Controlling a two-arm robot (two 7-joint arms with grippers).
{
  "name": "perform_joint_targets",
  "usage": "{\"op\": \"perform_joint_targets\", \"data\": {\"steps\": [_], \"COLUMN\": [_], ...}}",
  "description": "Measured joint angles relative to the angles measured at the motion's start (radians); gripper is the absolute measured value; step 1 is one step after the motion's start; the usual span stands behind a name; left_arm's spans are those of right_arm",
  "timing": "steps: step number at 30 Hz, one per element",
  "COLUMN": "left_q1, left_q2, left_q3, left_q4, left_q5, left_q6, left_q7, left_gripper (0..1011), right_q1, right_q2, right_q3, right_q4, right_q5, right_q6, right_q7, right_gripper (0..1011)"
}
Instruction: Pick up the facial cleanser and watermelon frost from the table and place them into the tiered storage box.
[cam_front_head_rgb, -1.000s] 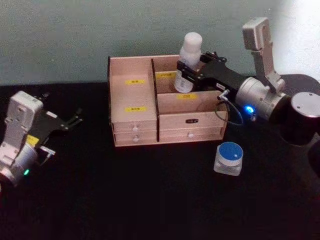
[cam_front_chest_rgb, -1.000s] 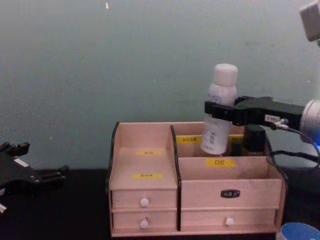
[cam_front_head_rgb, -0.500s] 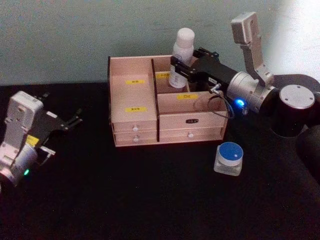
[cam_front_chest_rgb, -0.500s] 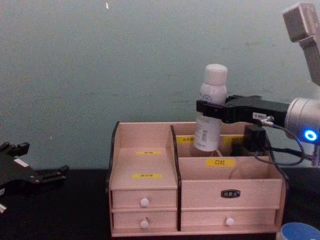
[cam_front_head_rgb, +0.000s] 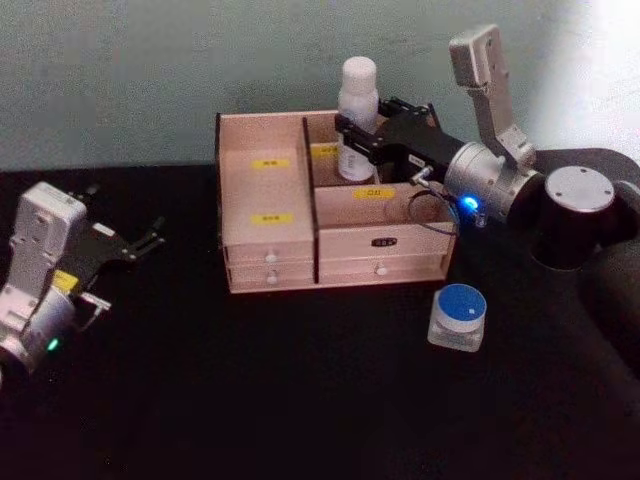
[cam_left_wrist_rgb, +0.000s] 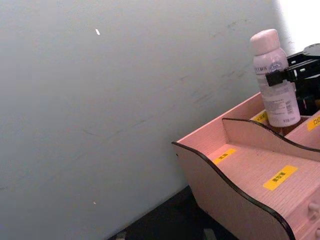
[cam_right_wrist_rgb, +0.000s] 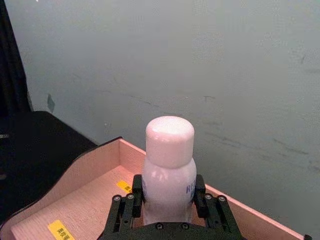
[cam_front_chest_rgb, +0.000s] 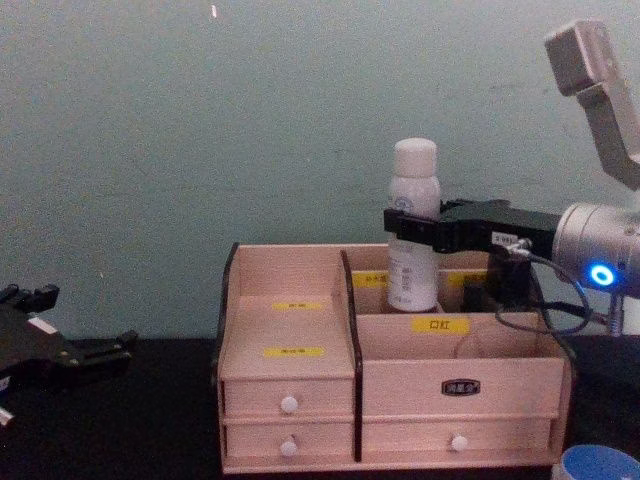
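My right gripper (cam_front_head_rgb: 356, 135) clamps the white bottle (cam_front_head_rgb: 358, 98) mid-body, upright, base inside the tiered storage box's (cam_front_head_rgb: 250, 190) rear compartment at 1 o'clock. It looks like smooth, light, stiff plastic and probably tippy, so I'd hold below the shoulder. Left gripper (cam_front_head_rgb: 140, 243) rests spread at 9 o'clock

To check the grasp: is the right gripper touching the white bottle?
Touching. In the right wrist view, the right gripper has both fingers pressed against the white bottle.
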Motion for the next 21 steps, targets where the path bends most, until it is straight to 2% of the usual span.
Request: {"op": "perform_joint_targets", "data": {"steps": [8,21], "left_q1": [0.000,0.000], "left_q2": [0.000,0.000], "left_q3": [0.000,0.000], "left_q4": [0.000,0.000], "left_q5": [0.000,0.000], "left_q6": [0.000,0.000], "left_q7": [0.000,0.000], "left_gripper": [1001,1001], "right_q1": [0.000,0.011], "right_q2": [-0.007,-0.024], "right_q3": [0.003,-0.002], "right_q4": [0.007,0.058], "right_q5": [-0.003,-0.018], "right_q6": [0.001,0.004], "right_q7": [0.011,0.018], "right_gripper": [593,593]}}
